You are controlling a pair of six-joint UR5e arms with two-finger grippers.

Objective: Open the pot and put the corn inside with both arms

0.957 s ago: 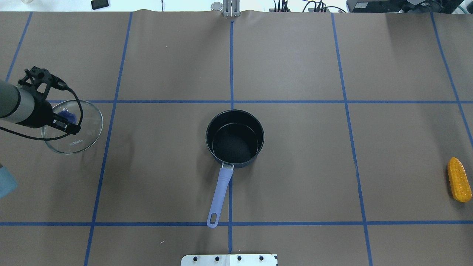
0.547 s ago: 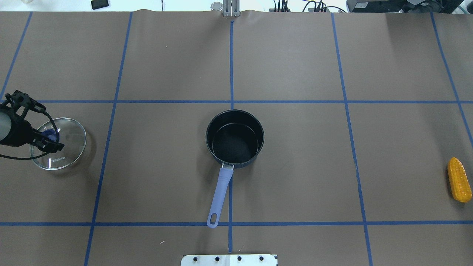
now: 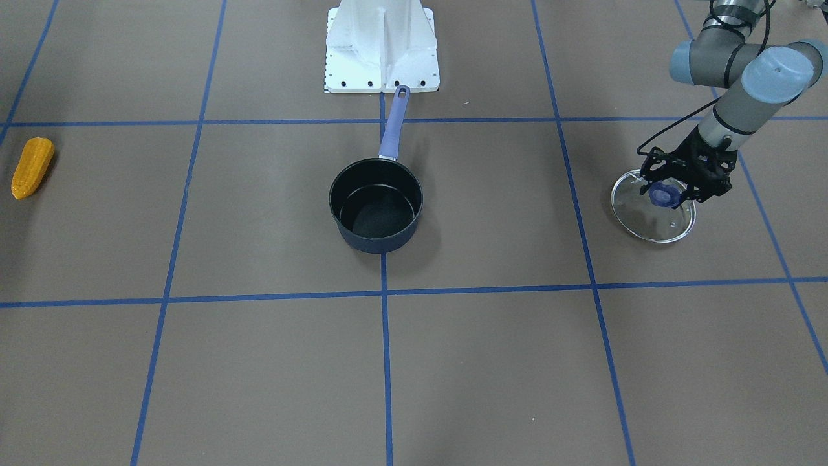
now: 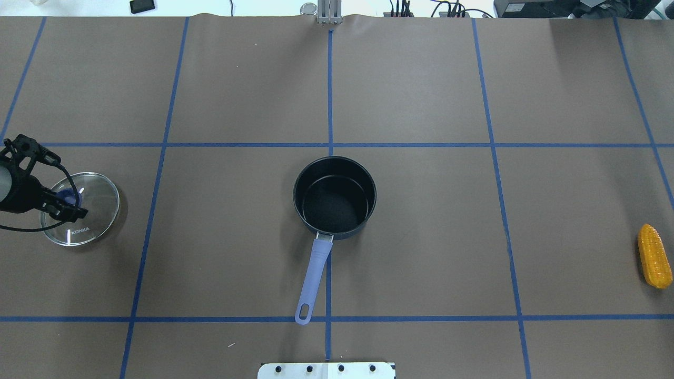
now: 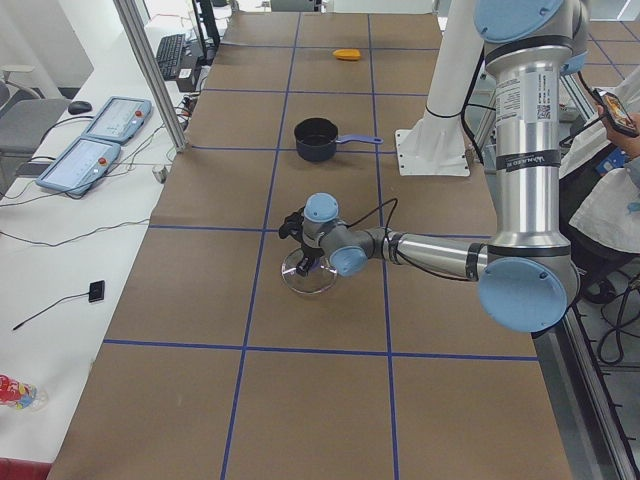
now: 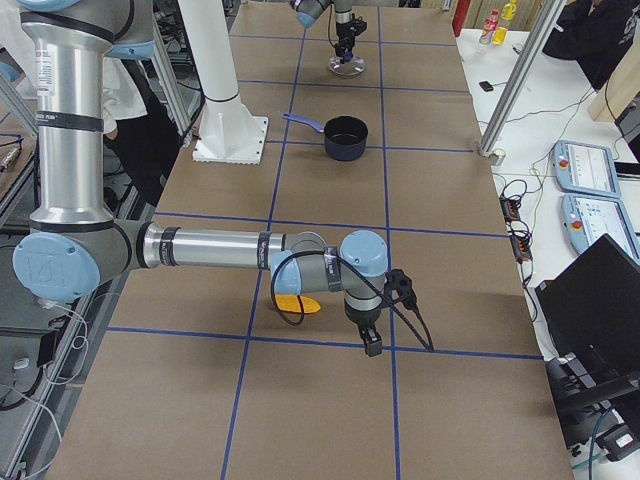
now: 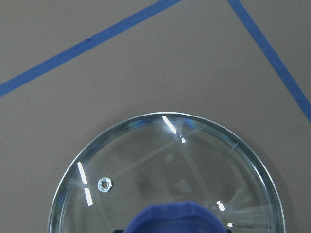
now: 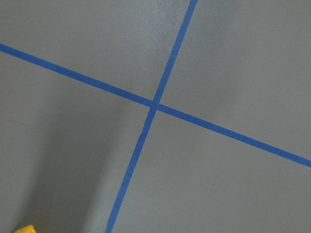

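Note:
The dark pot (image 4: pixel 334 197) with a lilac handle (image 4: pixel 314 273) stands open in the middle of the table, also in the front view (image 3: pixel 375 204). Its glass lid (image 4: pixel 92 210) lies at the table's far left. My left gripper (image 4: pixel 66 202) is shut on the lid's blue knob (image 3: pixel 665 194). The left wrist view shows the lid (image 7: pixel 165 160) and knob (image 7: pixel 180 219) below the camera. The corn (image 4: pixel 654 256) lies at the far right edge, at the far left in the front view (image 3: pixel 32 167). My right gripper (image 6: pixel 372 345) hovers just past the corn (image 6: pixel 298 304); it is open.
The white base pedestal (image 3: pixel 381 45) stands at the robot's side, just beyond the pot handle's tip. Blue tape lines (image 4: pixel 329 89) grid the brown table cover. Control pendants (image 5: pixel 95 135) and cables lie on the side bench off the table.
My left gripper has carried the lid further left and lowered it; it hung higher and tilted a second ago and now lies flat on the table. Pot and corn have not moved.

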